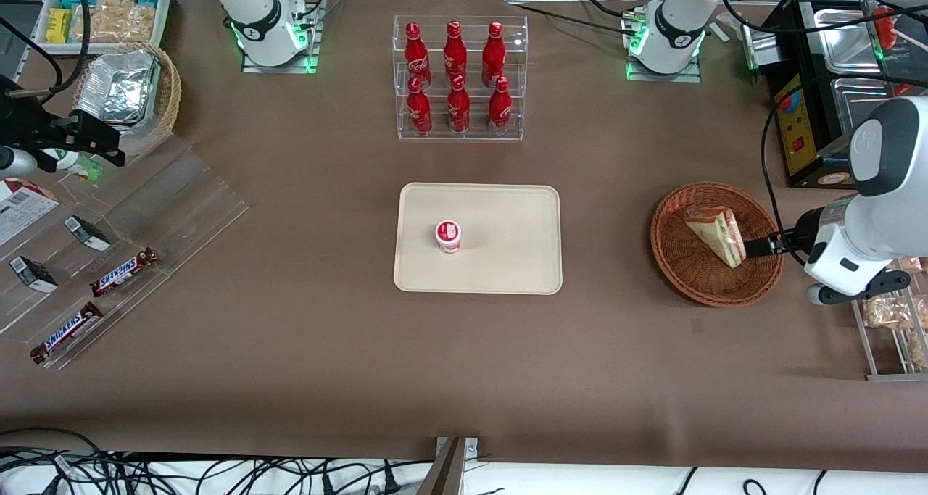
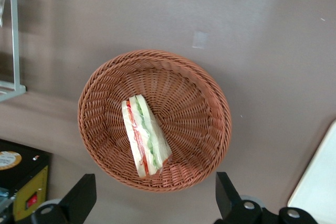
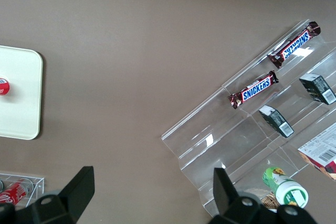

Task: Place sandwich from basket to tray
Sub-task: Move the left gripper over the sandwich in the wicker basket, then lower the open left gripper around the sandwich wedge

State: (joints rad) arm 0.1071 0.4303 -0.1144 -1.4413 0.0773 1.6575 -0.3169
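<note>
The sandwich (image 1: 718, 235), a wrapped wedge with green and red filling, lies in the reddish-brown wicker basket (image 1: 670, 259) toward the working arm's end of the table. My left gripper (image 1: 763, 247) hovers over the basket's rim, open and empty, beside the sandwich. In the left wrist view the sandwich (image 2: 144, 136) lies in the basket (image 2: 202, 80), and the gripper (image 2: 153, 203) has one black finger (image 2: 81, 196) on each side, spread wider than the sandwich. The cream tray (image 1: 507, 267) lies mid-table; its corner shows in the left wrist view (image 2: 321, 182).
A small red-and-white cup (image 1: 448, 235) stands on the tray. A clear rack of red bottles (image 1: 459, 78) stands farther from the camera. A black control box (image 1: 805, 132) and a wire rack with snack packets (image 1: 893, 321) flank the basket.
</note>
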